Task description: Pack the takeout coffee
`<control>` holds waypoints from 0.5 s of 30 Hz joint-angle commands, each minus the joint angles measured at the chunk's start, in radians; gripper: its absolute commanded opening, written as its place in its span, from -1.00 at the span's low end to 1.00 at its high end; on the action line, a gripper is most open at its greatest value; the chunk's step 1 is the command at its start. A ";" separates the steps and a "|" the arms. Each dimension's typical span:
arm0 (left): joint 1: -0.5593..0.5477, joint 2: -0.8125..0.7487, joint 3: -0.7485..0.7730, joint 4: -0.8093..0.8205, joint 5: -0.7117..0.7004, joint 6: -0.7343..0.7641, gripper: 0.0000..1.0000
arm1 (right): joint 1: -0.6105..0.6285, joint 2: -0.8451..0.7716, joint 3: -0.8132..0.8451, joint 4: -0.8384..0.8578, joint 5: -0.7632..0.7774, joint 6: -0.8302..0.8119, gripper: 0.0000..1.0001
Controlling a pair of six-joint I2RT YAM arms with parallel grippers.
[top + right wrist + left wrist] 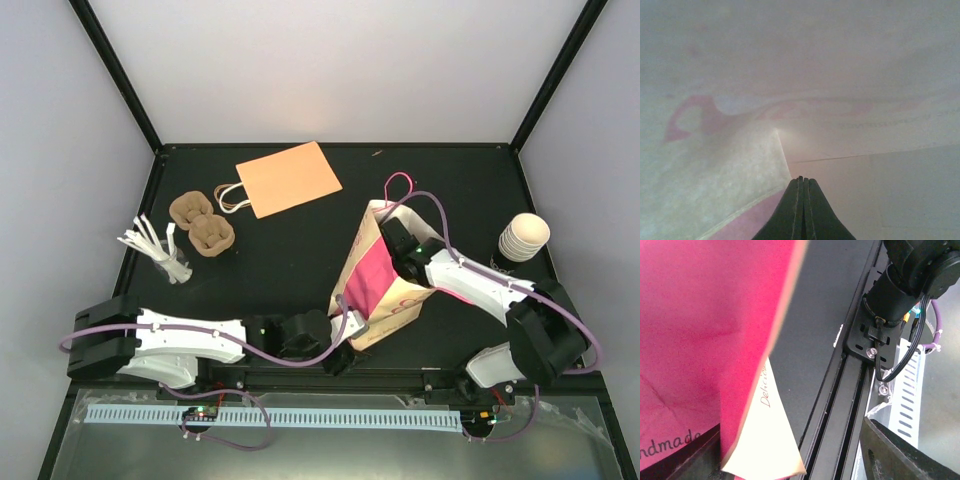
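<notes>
The takeout coffee cup (524, 237), cream-white and ribbed, stands at the right of the table, apart from both grippers. A cream and pink paper bag (378, 285) stands tilted in the middle. My right gripper (396, 245) reaches into the bag's upper part. In the right wrist view its fingertips (801, 180) are pressed together, with only the bag's inner walls (840, 100) ahead and nothing visible between them. My left gripper (335, 345) is at the bag's lower corner. In the left wrist view its jaws stand wide apart (790, 462) around the bag's corner (765, 440).
A flat orange paper bag (288, 178) lies at the back. A brown pulp carrier (201, 222) and a glass of white sticks (158, 248) stand at the left. The black rail (840, 405) and the right arm's base (895, 295) lie near the left gripper.
</notes>
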 commanded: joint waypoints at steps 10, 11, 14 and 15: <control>-0.087 0.003 0.007 -0.114 -0.181 0.041 0.24 | -0.068 -0.036 0.067 0.001 0.015 -0.012 -0.98; -0.103 0.000 0.006 -0.112 -0.203 0.056 0.21 | -0.073 -0.037 0.068 -0.004 0.015 -0.018 -0.98; -0.154 -0.005 -0.009 -0.060 -0.241 0.139 0.06 | -0.083 -0.039 0.068 -0.009 0.007 -0.022 -0.98; -0.175 -0.002 -0.017 -0.029 -0.251 0.177 -0.01 | -0.085 -0.040 0.071 -0.010 0.004 -0.024 -0.98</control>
